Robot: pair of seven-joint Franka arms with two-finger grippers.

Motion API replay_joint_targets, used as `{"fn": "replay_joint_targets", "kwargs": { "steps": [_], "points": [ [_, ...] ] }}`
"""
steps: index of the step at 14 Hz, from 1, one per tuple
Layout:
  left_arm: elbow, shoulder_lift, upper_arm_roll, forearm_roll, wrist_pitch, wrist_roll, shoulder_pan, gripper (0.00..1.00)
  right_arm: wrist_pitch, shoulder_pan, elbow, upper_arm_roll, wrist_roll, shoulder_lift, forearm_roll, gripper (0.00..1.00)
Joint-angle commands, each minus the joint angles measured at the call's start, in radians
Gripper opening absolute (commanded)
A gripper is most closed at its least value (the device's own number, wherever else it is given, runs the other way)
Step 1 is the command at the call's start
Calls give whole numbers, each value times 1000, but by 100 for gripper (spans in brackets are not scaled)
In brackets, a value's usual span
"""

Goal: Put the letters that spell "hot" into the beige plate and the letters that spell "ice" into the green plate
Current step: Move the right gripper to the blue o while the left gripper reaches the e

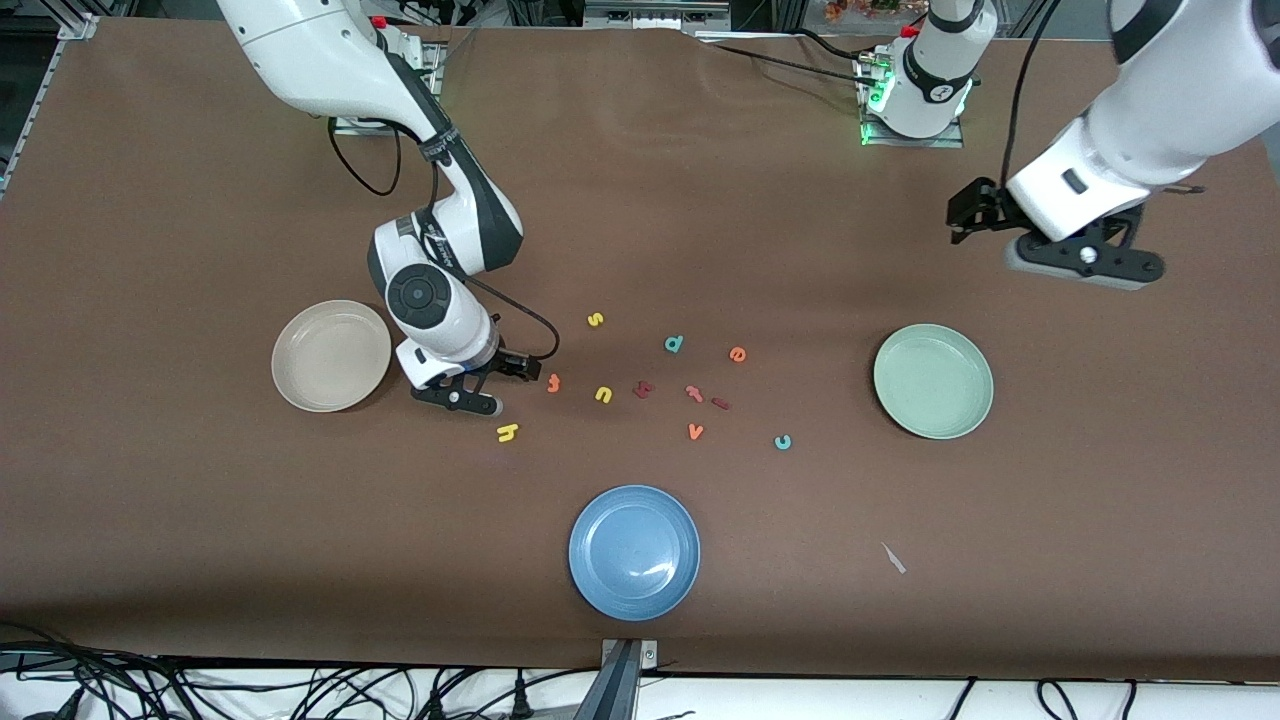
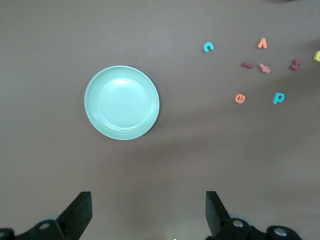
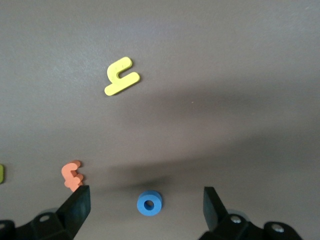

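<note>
- Fingers of the right gripper [image 3: 145, 212] stand wide, straddling the blue "o" [image 3: 149, 203] on the table, probably lined up to pinch it for the beige plate [image 1: 331, 355] just beside.
- Yellow "h" [image 1: 508, 432] and orange "t" [image 1: 553, 382] lie close by.
- Left gripper [image 2: 147, 212] waits spread and empty, high near the green plate [image 2: 121, 102]; "i" [image 2: 247, 64], "c" [image 2: 208, 47], "e" [image 2: 240, 98] remain on the table.
</note>
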Motion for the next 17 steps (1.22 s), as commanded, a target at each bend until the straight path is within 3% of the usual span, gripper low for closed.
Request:
{"fn": "replay_joint_targets", "kwargs": {
  "steps": [1,4,8,12,15,17],
  "points": [
    [31,68,3,1,-15,14,-24,100,28,8,20,3,8,29,13,100],
    [34,133,5,4,-3,3,-77,100,45,11,16,6,7,47,14,99],
    [31,235,5,3,120,2,-130,100,37,10,-9,19,-4,46,41,96],
    [31,326,5,3,278,-24,-189,100,5,0,-26,21,-24,36,42,87],
    [33,373,5,-5,362,-121,-217,100,-37,-3,-70,16,-83,-19,94,81],
    [33,410,5,-61,423,-172,-242,100,-37,-6,-90,12,-117,-34,103,77]
  ]
}}
